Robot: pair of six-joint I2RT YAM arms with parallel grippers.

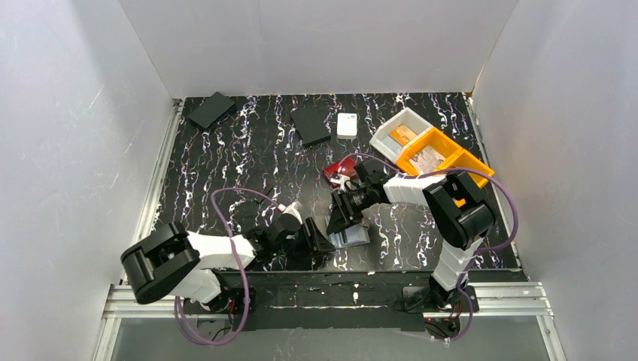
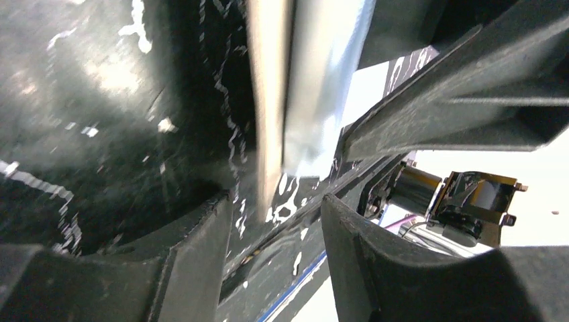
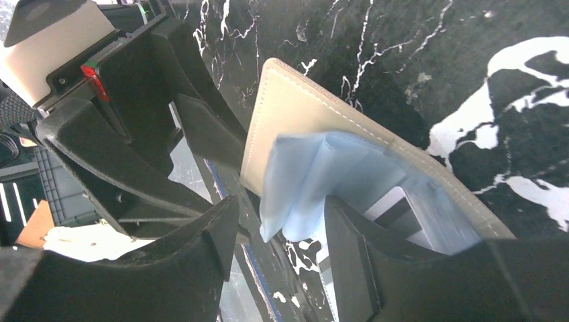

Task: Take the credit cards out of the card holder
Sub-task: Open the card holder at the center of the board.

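White walls box in a black, white-veined tabletop (image 1: 226, 165), and the work sits low in the overhead view, close to the tabletop's near edge. The grey card holder (image 1: 352, 238) lies open there, with the left gripper (image 1: 320, 242) just beside it on the frame's left and the right gripper (image 1: 340, 218) reaching over it from above. In the right wrist view its jaws are spread around a corner of the light blue plastic sleeve, which sits in the holder's stitched half. One finger seems to touch the sleeve and the other stands off, so nothing is pinched. The left jaws are parted too; a pale edge, probably the holder, sits just past their tips, ungripped. The orange card I cannot pick out. With nothing pinning the holder, a pull on a card would likely drag the whole case along, perhaps off the near edge. The blue sleeve looks rumpled and may buckle. Both grippers are crowded together; open room lies toward the upper left, away from the dark red case (image 1: 340, 169).
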